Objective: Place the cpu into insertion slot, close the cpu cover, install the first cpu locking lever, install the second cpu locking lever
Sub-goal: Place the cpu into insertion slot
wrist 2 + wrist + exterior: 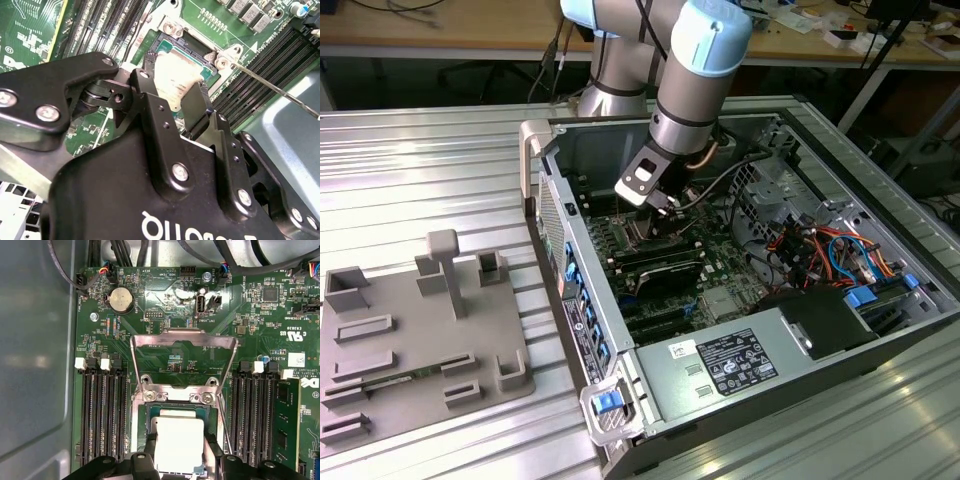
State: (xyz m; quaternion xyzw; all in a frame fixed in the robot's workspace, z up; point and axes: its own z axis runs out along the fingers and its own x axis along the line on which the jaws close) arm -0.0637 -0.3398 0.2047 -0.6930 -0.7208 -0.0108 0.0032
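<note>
The cpu (179, 440) sits low inside the open computer case (555, 215), its pale silvery top facing up, right over the socket (175, 410) on the green motherboard (160, 295). From here I cannot say whether it is fully seated or just resting over the opening. The gripper (180, 452) is part open around it: in the second wrist view one black finger (197, 107) is beside one edge of the chip, and its partner is beside the opposite edge. The cpu cover (190, 339) is swung open on its hinge. It stands tilted up over the board just beyond the socket, and green circuitry shows through its square opening. A thin metal locking lever (277, 91) stands free, angling away from the corner of the socket. Rows of black memory slots flank the socket on both sides, and a green memory module (286, 430) stands in one of them. Further up the board a coin battery (121, 300) sits in its round holder. In the exterior view the arm (695, 80) reaches down into the case. The case lies on its side on a ribbed metal table (420, 180), and coloured cables (820, 250) are bundled at its far end, towards the exterior view's right. On the table, well apart to the exterior view's left, rests a grey fixture tray (380, 305) with moulded slots and posts.
</note>
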